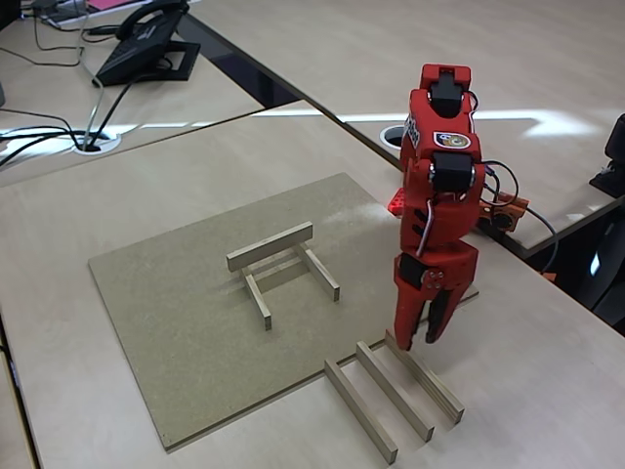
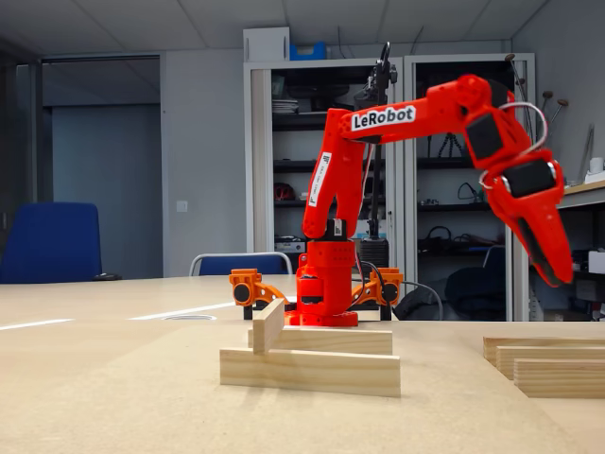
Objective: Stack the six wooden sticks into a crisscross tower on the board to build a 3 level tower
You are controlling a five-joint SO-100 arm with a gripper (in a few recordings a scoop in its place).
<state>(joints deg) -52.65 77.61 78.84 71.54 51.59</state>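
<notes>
Tower [image 1: 283, 269], partial: I count three sticks on the board [image 1: 176, 332], centre of a fixed view. Two lie parallel, running toward the lower right: the left base stick [image 1: 258, 300] and the right base stick [image 1: 319, 272]. One cross stick [image 1: 270, 246] rests across their far ends. In the low fixed view the stack [image 2: 312, 355] sits centre frame, the nearest stick broadside to the camera.

Loose sticks, three: side by side and parallel on the bare table, lower right of a fixed view, just off the board's right corner. I list them as the near stick [image 1: 360, 410], the middle stick [image 1: 394, 391] and the far stick [image 1: 424, 377]. None touches another. In the low fixed view their ends [image 2: 548, 364] show at the right edge.

Board: tan panel lying flat on the table [image 1: 78, 205], its corners pointing roughly up and down the frame.

Gripper [image 1: 418, 342]: red, pointing down, hanging above the upper end of the far stick, right of centre in a fixed view. I see the fingers slightly apart with nothing between them. The low fixed view shows it [image 2: 558, 274] at upper right, clear of the sticks below.

Arm [image 2: 397, 118]: red, marked "LeRobot", reaching right from its base [image 2: 323, 284] behind the tower.

Surroundings: a desk phone [image 1: 146, 44] at upper left; shelving [image 2: 312, 142] and a blue chair [image 2: 52, 241] behind.
</notes>
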